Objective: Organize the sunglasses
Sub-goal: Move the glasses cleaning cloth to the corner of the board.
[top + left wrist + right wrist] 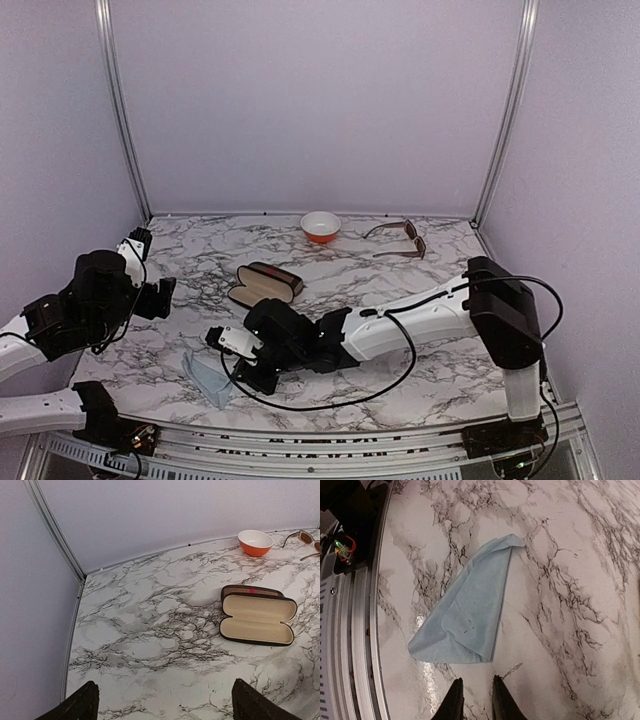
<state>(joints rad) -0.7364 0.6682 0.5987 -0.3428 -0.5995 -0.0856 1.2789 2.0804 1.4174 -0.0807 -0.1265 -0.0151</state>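
One pair of brown sunglasses [398, 240] lies far right on the bench [350, 268], likely light, fragile; take its thick frame. Your left end effector [162, 707] is wide, right end effector [474, 699] narrow, both empty.

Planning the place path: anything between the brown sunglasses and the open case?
Nothing visible. Bare tabletop lies between the brown sunglasses and the open case; the orange bowl sits off that line, farther back.

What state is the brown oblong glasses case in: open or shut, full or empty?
Open and empty. The brown oblong glasses case lies with its lid swung back, both cream-lined halves bare.
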